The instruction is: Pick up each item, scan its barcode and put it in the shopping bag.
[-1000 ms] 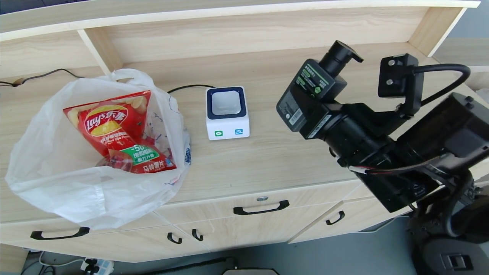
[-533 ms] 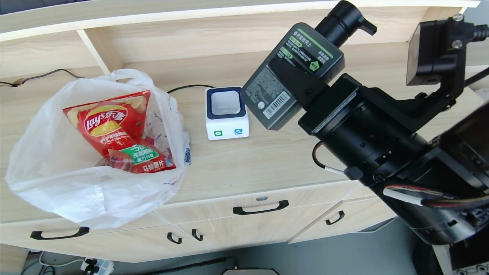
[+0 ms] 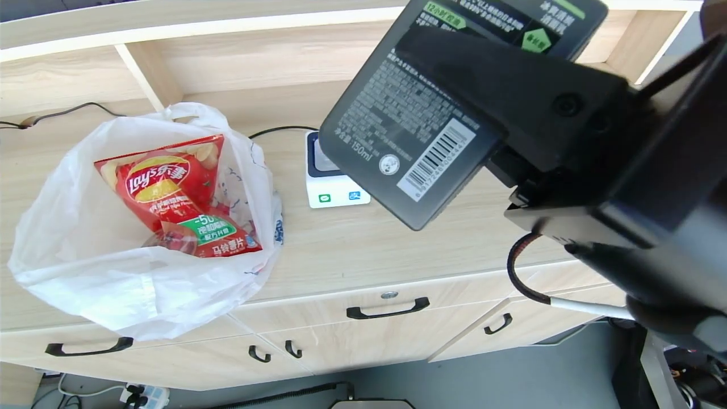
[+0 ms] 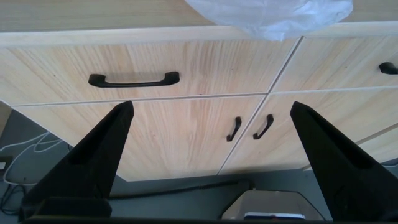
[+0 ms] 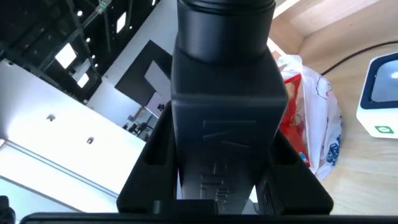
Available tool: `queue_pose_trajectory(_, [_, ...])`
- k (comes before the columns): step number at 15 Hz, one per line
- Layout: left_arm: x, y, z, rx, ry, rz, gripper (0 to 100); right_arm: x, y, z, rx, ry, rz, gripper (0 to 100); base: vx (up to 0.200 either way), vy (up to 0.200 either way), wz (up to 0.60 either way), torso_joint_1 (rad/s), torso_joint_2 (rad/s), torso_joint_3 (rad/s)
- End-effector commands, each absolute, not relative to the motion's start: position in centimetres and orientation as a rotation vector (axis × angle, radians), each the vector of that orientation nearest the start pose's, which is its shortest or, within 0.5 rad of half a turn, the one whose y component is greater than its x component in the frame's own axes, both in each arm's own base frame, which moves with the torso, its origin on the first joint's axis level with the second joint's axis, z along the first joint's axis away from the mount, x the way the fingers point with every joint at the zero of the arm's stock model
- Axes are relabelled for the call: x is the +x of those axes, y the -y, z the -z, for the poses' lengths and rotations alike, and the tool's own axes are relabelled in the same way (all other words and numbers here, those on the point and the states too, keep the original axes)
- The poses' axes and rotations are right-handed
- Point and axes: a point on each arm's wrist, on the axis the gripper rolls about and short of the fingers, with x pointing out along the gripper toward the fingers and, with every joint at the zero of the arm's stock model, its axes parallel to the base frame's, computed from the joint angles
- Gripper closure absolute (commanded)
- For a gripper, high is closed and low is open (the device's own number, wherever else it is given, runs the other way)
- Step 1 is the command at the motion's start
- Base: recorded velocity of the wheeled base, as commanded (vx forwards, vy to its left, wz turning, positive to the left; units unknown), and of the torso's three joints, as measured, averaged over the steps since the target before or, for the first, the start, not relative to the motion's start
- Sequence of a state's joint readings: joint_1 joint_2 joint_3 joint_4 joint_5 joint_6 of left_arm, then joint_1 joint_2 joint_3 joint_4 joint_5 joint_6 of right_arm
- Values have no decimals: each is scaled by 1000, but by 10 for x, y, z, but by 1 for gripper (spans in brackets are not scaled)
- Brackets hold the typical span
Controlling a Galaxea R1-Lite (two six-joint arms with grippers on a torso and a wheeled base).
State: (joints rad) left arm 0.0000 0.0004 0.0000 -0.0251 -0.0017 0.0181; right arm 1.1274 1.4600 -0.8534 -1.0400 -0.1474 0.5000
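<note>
My right gripper [image 3: 511, 108] is shut on a black bottle [image 3: 397, 113], held high above the counter with its back label and barcode [image 3: 437, 160] turned up toward the head camera. In the right wrist view the bottle [image 5: 224, 106] stands between the fingers [image 5: 155, 168], cap end away from the wrist. The white scanner [image 3: 338, 193] sits on the counter, partly hidden behind the bottle. The white shopping bag [image 3: 74, 250] lies open at the left with a red chips bag [image 3: 176, 193] inside. My left gripper [image 4: 208, 162] is open and holds nothing, low in front of the drawers.
The wooden counter [image 3: 369, 244] has a raised back shelf [image 3: 255, 62]. A black cable [image 3: 278, 130] runs to the scanner. Drawers with black handles [image 3: 389, 311] lie below the counter edge; the left wrist view faces the drawer fronts [image 4: 186, 130].
The right arm has lifted the bottle up and leftward toward the head camera. It now covers part of the scanner. Bag and chips have not moved.
</note>
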Motion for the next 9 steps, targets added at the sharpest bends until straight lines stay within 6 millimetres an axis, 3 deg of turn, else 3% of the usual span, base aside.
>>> queue_pose_trajectory(1, [-23,0,-78,18,26,1,0,102,-212,-312,749,137,-1059,100,0,0,0,0,0,0])
queue_pose_trajectory(9, [-23,0,-78,18,26,1,0,99,-213,-306,747,111,-1067,100,0,0,0,0,0,0])
